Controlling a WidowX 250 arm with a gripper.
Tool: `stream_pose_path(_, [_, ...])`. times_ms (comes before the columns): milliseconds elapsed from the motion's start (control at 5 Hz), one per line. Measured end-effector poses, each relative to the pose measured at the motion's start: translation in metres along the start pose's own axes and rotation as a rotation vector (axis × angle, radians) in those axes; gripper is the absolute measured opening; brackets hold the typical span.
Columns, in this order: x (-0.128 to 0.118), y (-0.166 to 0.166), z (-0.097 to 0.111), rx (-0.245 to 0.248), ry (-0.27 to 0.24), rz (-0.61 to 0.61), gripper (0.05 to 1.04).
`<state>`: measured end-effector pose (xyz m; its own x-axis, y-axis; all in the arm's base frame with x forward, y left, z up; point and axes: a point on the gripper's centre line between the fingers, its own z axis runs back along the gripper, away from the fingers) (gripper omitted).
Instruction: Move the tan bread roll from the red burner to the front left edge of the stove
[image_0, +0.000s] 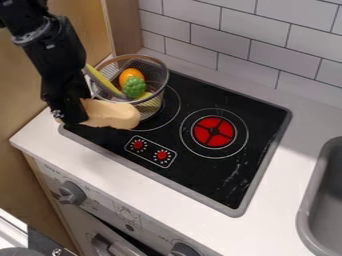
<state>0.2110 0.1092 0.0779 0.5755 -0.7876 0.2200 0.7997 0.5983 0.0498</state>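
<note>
Grey dials (72, 192) stand on the pale front panel (127, 216), nearest the camera, below the edge of a white counter (100, 170). At the right, a grey sink (308, 215) is set into that counter. Farther in lies the black cooktop (220, 185), grey-rimmed, with two small red knobs (161, 154) near its front edge and a red burner centre (214, 132) inside white rings.

Over the cooktop's left corner hangs the black gripper (73, 118). Its arm (57, 55) enters at the upper left and slants steeply down and slightly rightward, the wrist bringing the fingers low beside the basket. They are clamped on a smooth tan toy piece (112, 114), which juts out to the right, almost level, its broad rounded end in front of the basket's lower part; whether the two touch is unclear.

Behind it, the wire mesh basket (155, 82) stands on the left burner area, holding an orange toy fruit (131, 76), a bumpy green toy (134, 87) and a long yellow toy (102, 80) leaning at its left side. White tiles (220, 40) line the wall at the back.
</note>
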Motion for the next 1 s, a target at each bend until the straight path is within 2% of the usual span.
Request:
stream_pose_path(200, [-0.001,0.003,-0.004,0.011,-0.014,-0.070,0.598])
stream_pose_path(400, [-0.007,0.003,-0.018,0.019,-0.023,-0.098,0.598])
stream_pose_path(800, [-0.029,0.006,-0.037,0.068,-0.033,-0.125,0.598])
stream_pose_path(1000, [-0.039,0.011,-0.047,0.083,-0.066,-0.145,0.598])
